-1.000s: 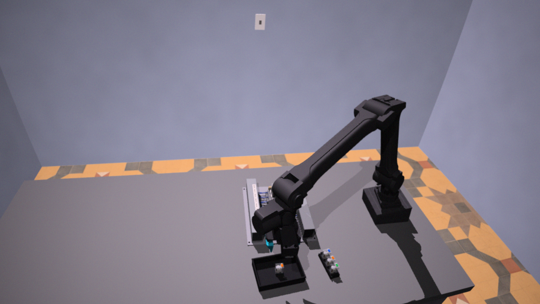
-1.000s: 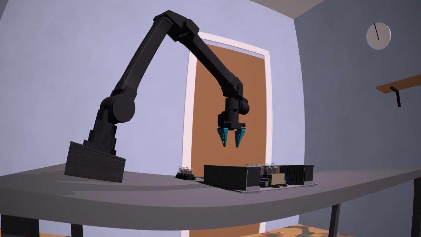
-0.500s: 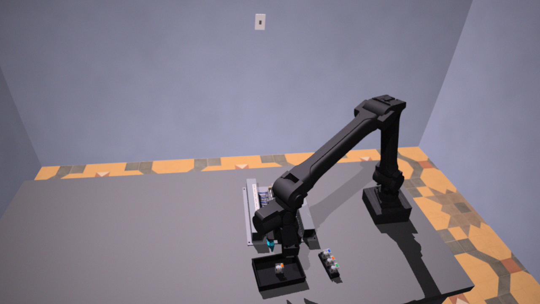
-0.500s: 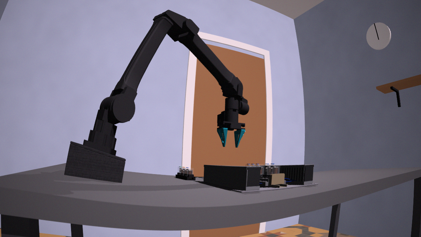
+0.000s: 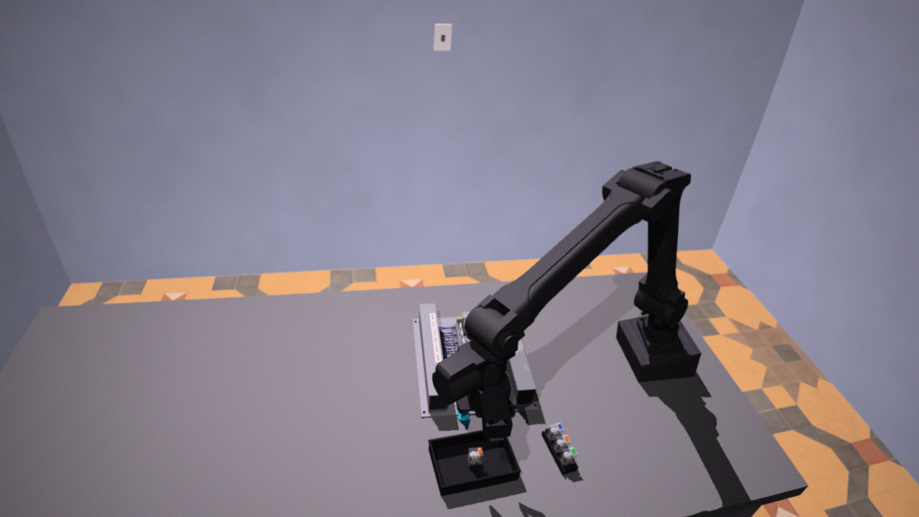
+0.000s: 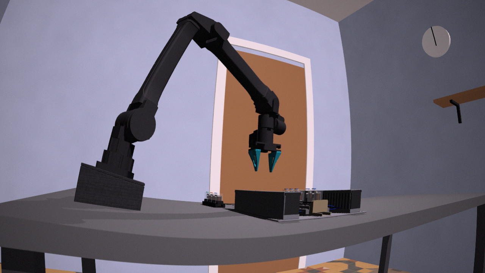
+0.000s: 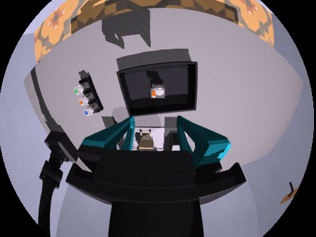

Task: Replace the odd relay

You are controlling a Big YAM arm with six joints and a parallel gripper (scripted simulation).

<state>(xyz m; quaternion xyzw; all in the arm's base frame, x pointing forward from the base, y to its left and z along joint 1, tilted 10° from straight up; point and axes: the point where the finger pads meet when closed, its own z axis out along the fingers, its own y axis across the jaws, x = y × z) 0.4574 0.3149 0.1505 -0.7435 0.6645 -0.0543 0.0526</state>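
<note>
The gripper was held with its jaws apart on nothing; the blue-buttoned spare was judged light, rigid, slick, best taken squarely by opposite sides.

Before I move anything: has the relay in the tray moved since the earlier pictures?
No; the relay lies at the same place inside the tray.
</note>
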